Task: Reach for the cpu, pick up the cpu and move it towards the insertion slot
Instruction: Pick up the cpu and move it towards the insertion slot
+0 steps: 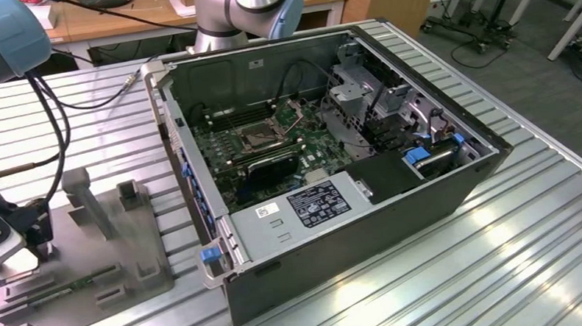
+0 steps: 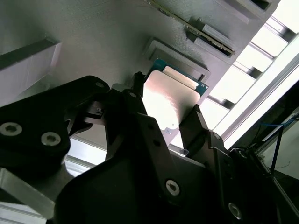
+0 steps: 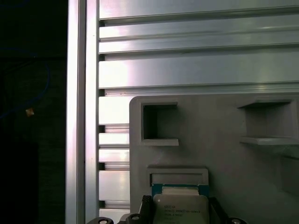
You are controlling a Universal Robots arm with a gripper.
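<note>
One cpu (image 2: pixel 169 99), one insertion slot (image 1: pixel 257 137), one tray (image 3: pixel 224 154), one computer case (image 1: pixel 392 221)

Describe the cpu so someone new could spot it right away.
Start at the gray tray beside the computer case. Near its edge the gripper clasps the cpu: a flat square chip, silvery with a green rim, unlike the long memory stick.

Exterior view: bright, even light from above; the aluminium table (image 1: pixel 529 226) shows white streaks of glare; the inside of the computer case (image 1: pixel 392 225) lies shaded. In the second wrist view the cpu (image 2: pixel 170 105) has its metal top washed almost white; in the first wrist view one side falls near black beside glaring slats.
</note>
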